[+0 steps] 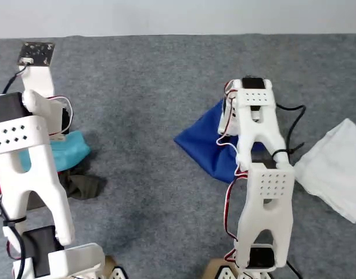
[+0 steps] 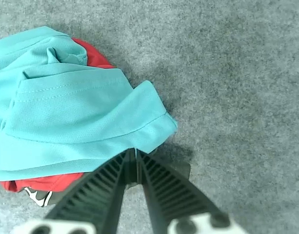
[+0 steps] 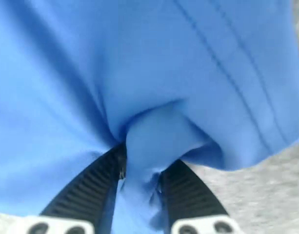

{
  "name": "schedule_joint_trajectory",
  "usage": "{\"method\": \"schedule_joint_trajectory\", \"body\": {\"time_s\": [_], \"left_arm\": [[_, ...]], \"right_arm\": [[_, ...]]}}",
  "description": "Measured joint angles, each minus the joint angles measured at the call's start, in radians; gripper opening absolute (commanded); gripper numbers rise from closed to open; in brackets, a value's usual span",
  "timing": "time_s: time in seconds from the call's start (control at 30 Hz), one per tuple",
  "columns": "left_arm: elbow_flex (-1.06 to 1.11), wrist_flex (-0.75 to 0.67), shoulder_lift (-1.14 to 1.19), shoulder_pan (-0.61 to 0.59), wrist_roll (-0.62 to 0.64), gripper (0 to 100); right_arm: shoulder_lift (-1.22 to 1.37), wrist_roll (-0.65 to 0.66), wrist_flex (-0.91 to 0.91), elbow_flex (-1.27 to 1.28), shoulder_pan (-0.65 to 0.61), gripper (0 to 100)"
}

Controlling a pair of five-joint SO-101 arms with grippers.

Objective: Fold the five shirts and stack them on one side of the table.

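Right claw [image 3: 142, 162] pinched shut on blue shirt [image 1: 202, 145], mid bench [image 1: 154, 87] | left claw [image 2: 135, 157] shut, empty, by teal shirt [image 2: 76, 112] at 9 o'clock | risk: the small pinch may slip and the shirt could drop crumpled.

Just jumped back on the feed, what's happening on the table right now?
The right gripper is shut on a bunched fold of the blue shirt near the middle of the table. The left gripper is shut, its tips at the hem of the teal shirt, which lies rumpled on a red shirt at the left side, with a dark shirt beside them. A white shirt lies at the right edge.
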Motion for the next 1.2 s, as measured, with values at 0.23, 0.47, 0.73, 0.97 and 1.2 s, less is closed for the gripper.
{"method": "schedule_joint_trajectory", "body": {"time_s": [0.23, 0.47, 0.73, 0.97, 1.2], "left_arm": [[0.000, 0.000, 0.000, 0.000, 0.000, 1], [0.000, 0.000, 0.000, 0.000, 0.000, 1], [0.000, 0.000, 0.000, 0.000, 0.000, 1], [0.000, 0.000, 0.000, 0.000, 0.000, 1], [0.000, 0.000, 0.000, 0.000, 0.000, 1]], "right_arm": [[-0.178, 0.301, 0.009, 0.002, 0.132, 1.0], [-0.278, 0.443, 0.017, 0.002, 0.278, 1.0], [-0.336, 0.531, 0.017, 0.003, 0.427, 1.0], [-0.399, 0.586, 0.017, 0.003, 0.535, 1.0], [-0.413, 0.652, 0.018, 0.003, 0.624, 1.0]]}}
